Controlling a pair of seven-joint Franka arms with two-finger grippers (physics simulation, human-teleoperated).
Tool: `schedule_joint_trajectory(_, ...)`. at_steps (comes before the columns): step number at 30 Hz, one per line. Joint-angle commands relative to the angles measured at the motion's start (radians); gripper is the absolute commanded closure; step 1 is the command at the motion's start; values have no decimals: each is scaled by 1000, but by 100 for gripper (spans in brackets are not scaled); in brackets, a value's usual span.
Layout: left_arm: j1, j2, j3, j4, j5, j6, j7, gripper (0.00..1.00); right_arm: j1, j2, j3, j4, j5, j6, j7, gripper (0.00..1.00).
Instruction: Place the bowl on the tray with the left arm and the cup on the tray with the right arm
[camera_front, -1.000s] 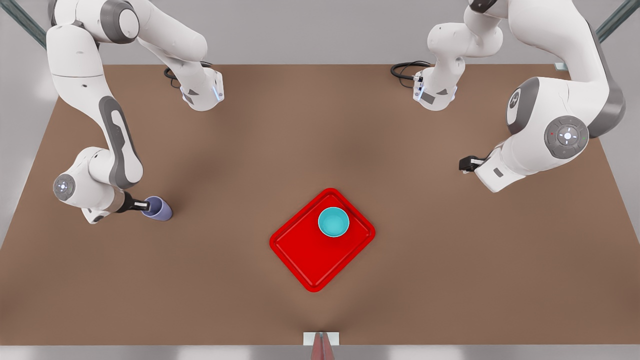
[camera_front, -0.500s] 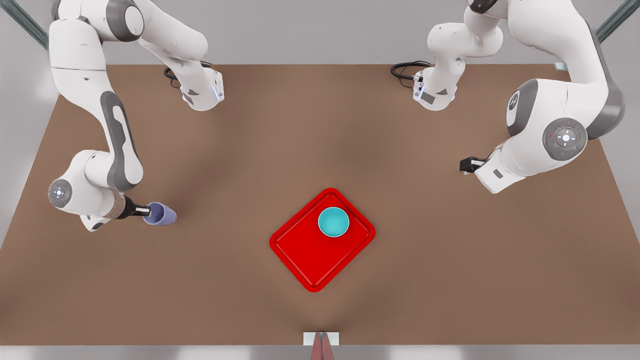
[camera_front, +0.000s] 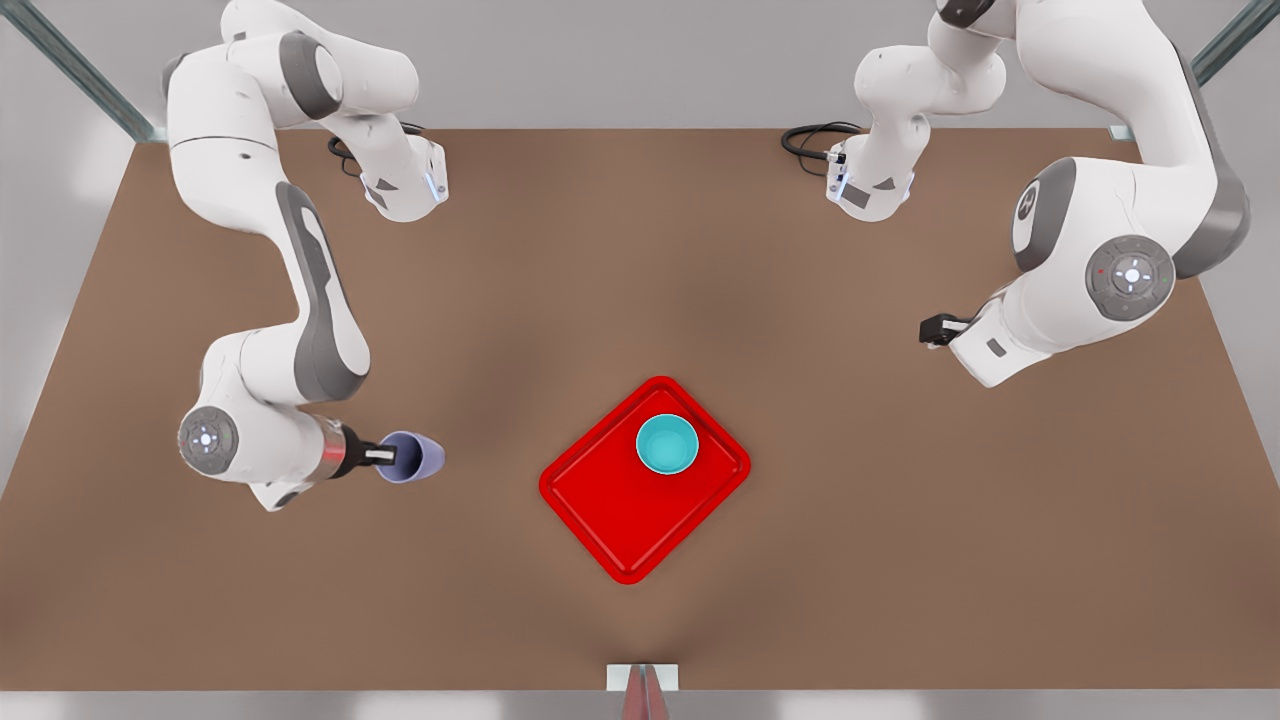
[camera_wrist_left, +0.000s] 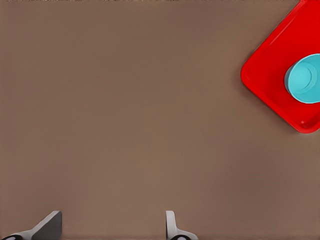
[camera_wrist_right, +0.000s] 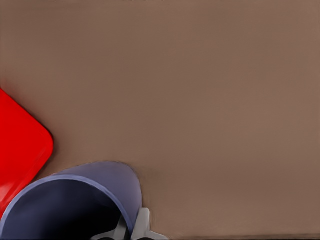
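Brown worktop (camera_front: 900, 560): matte, flat, carries the tray and both arm bases; largest thing in the front view.
Arm with the cup: white and grey, on the front view's left, bent down over the worktop; by its wrist view this is the right arm.
Arm that waits: white and grey, on the front view's right, folded up well away from the tray; by its wrist view this is the left arm.
Tray (camera_front: 610, 510): bright red, rectangular with rounded corners and a raised rim, lying turned corner-on near the middle of the worktop; a corner also shows in the left wrist view (camera_wrist_left: 265, 75) and an edge in the right wrist view (camera_wrist_right: 20, 145).
Bowl (camera_front: 667, 444): teal, round, upright, sitting inside the tray near its far corner toward the front view's right; seen too in the left wrist view (camera_wrist_left: 304, 79).
Cup (camera_front: 412, 457): lavender, tilted so its mouth faces the camera, held clear of the tray on the front view's left with bare worktop between them; its rim and dark inside show in the right wrist view (camera_wrist_right: 70, 205).
Right claw (camera_front: 385, 456): fingers pinched on the cup's wall, one inside and one outside the rim.
Left claw (camera_front: 932, 329): dark, beside the waiting arm's wrist, over bare worktop; its fingers (camera_wrist_left: 47, 225) stand apart with nothing between them.
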Motion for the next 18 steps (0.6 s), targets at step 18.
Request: schedule_joint_trajectory(18,0,12,2,2,-2,0,2,0,423,523,-17,608,-3,154,131,79)
